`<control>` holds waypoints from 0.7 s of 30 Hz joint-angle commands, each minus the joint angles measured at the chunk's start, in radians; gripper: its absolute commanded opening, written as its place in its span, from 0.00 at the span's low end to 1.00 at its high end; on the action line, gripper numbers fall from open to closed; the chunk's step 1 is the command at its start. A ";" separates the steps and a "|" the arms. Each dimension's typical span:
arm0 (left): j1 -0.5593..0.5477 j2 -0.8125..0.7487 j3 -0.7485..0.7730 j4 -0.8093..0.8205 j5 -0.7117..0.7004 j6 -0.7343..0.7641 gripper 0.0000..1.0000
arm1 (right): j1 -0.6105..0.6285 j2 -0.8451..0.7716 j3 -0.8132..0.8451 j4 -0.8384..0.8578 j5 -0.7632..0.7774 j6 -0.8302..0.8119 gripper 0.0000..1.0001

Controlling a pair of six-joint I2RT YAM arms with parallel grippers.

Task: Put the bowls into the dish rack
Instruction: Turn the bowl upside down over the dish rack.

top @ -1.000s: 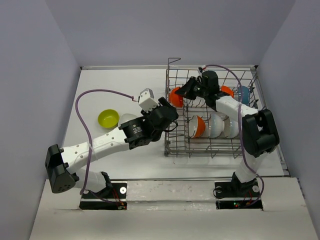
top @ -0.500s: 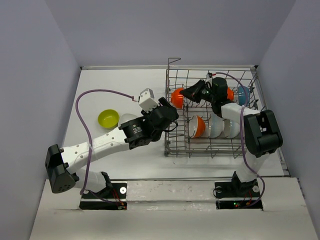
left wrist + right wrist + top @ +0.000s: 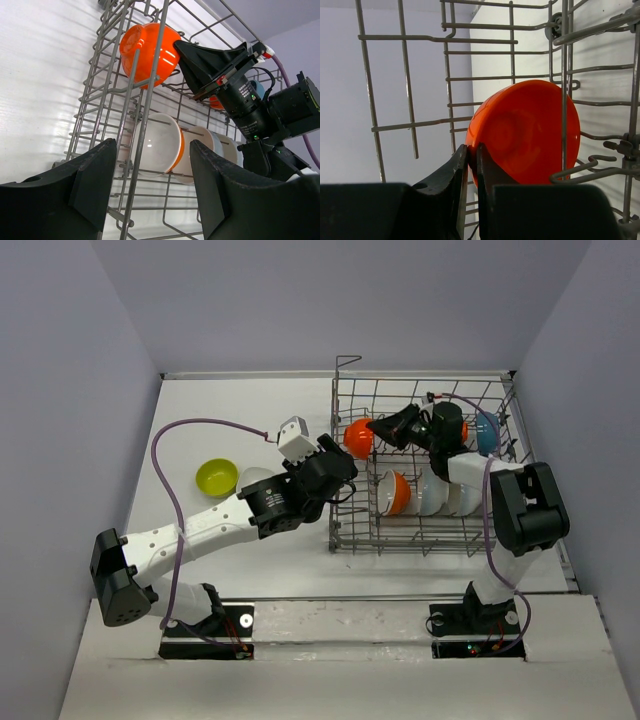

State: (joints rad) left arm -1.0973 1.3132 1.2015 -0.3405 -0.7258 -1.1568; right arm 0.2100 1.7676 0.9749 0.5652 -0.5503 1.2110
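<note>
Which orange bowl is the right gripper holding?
The orange bowl at the dish rack's far left; the right gripper pinches its rim, the others stand free.

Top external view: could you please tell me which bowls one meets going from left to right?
yellow-green bowl → white bowl → far orange-red bowl → near orange-red bowl → white bowls → blue bowl

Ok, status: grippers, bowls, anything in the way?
Left gripper open, empty, beside dish rack. Right gripper shut on orange bowl inside. Yellow-green bowl outside. Nothing blocking.
</note>
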 commanded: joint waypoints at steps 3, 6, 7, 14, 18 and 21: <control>0.007 -0.019 -0.005 0.024 -0.035 0.008 0.69 | -0.038 -0.056 -0.030 0.021 0.084 -0.008 0.01; 0.007 -0.012 0.001 0.024 -0.034 0.012 0.69 | -0.047 -0.069 -0.034 -0.008 0.101 -0.028 0.01; 0.007 -0.011 0.001 0.024 -0.034 0.014 0.69 | -0.057 -0.071 -0.039 -0.010 0.104 -0.027 0.01; 0.008 -0.005 0.006 0.028 -0.026 0.017 0.69 | -0.067 -0.091 -0.054 -0.045 0.131 -0.054 0.01; 0.008 -0.002 0.010 0.031 -0.021 0.022 0.69 | -0.077 -0.105 -0.048 -0.102 0.159 -0.100 0.01; 0.010 0.004 0.015 0.032 -0.020 0.025 0.69 | -0.077 -0.120 -0.035 -0.160 0.194 -0.149 0.01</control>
State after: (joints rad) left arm -1.0969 1.3132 1.2015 -0.3378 -0.7120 -1.1450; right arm 0.1791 1.6951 0.9333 0.4919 -0.4828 1.1725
